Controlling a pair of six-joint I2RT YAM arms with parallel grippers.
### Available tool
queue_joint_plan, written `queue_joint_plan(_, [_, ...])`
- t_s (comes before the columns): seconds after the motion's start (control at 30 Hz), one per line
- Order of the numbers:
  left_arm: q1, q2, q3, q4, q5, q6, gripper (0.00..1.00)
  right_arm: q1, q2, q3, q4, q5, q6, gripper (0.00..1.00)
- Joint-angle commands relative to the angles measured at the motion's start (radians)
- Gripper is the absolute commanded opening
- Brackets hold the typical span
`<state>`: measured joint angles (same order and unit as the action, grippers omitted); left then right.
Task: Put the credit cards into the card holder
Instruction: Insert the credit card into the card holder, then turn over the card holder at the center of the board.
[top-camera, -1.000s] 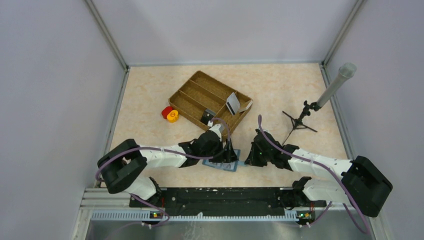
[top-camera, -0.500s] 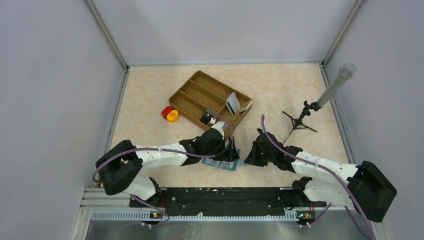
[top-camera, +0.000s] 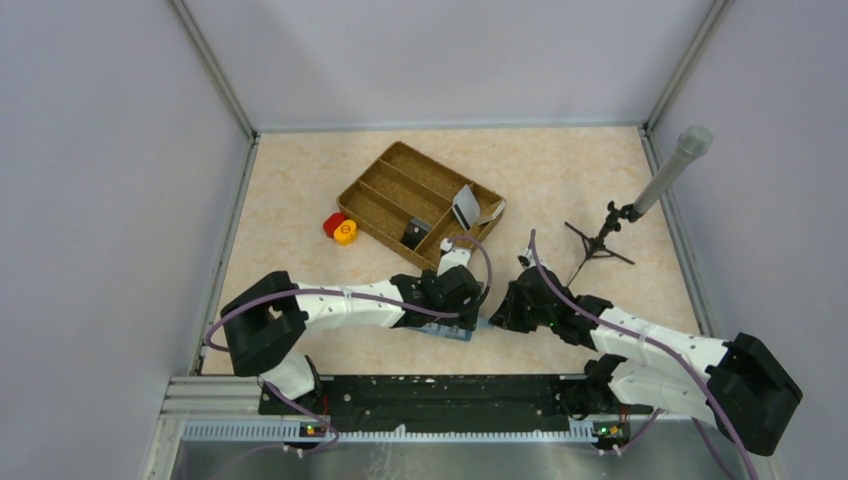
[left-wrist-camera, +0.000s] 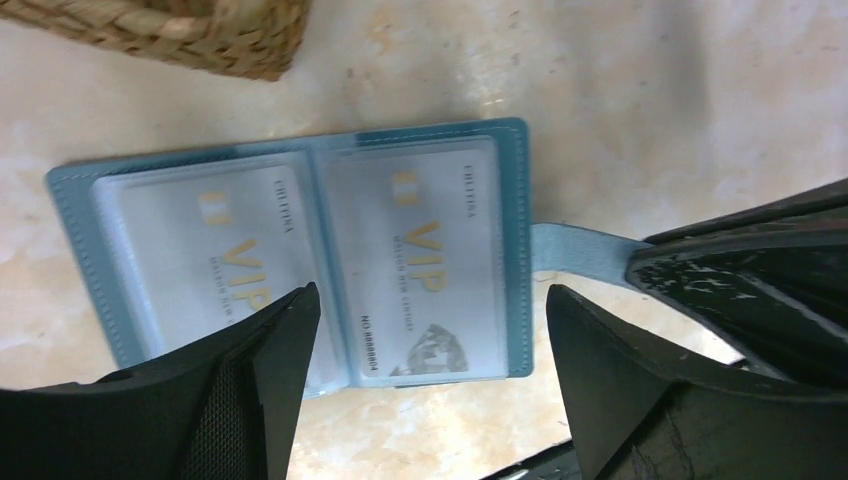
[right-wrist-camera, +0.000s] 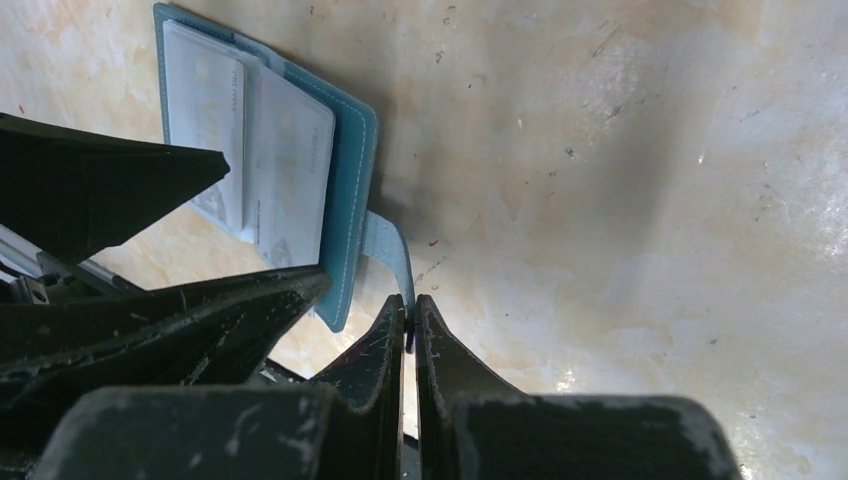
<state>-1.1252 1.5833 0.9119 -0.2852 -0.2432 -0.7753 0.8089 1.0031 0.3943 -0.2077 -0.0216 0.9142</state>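
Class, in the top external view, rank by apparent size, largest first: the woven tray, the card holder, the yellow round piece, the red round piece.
1. woven tray, clearly largest.
2. card holder, mostly covered, still longer than either piece.
3. yellow piece and red piece: alike, not ranked.

I read gold "VIP" lettering on both pale grey-white plastic cards (left-wrist-camera: 225, 270) in the open teal-blue folding card holder (left-wrist-camera: 518, 250). One has a small line starting "NO"; its digits and the other fine print are illegible.
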Motion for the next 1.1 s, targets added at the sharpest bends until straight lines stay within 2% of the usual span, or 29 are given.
queue_joint_plan(0.0, [-0.008, 0.008, 0.045, -0.084, -0.096, -0.003, 0.87, 0.008, -0.015, -0.008, 0.020, 0.010, 0.011, 0.00])
queue_joint_plan(0.6, [-0.010, 0.055, 0.046, -0.041, -0.037, 0.022, 0.90, 0.007, -0.014, -0.011, 0.018, 0.005, 0.010, 0.00])
queue_joint_plan(1.07, [-0.041, 0.111, 0.126, -0.172, -0.145, 0.025, 0.89, 0.006, -0.024, -0.011, 0.007, 0.012, 0.012, 0.00])
